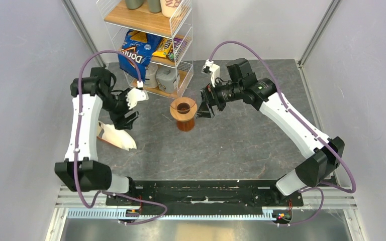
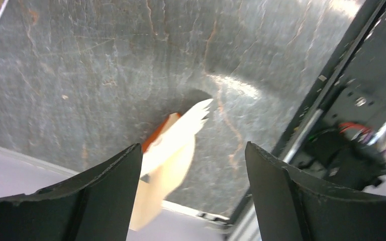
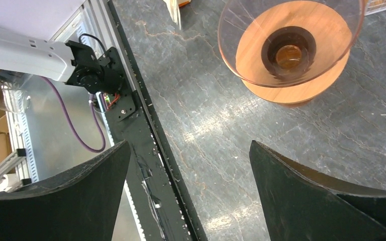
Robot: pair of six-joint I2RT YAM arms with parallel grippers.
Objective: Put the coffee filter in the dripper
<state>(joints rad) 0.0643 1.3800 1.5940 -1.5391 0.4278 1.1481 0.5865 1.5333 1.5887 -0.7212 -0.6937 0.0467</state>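
Observation:
The dripper is a clear cone on an orange-brown wooden stand with a dark centre hole, standing upright mid-table; the right wrist view shows it from above. My right gripper hangs just right of its rim, open and empty. A cream-white pile of filters lies at the left of the table. My left gripper hovers above the pile's far end, open and empty. In the left wrist view the pile lies below, beside the left finger. I cannot tell a single coffee filter apart from the pile.
A wire shelf with a blue chip bag and other packets stands at the back, close behind the dripper. A black rail runs along the near edge. Grey walls close in on both sides.

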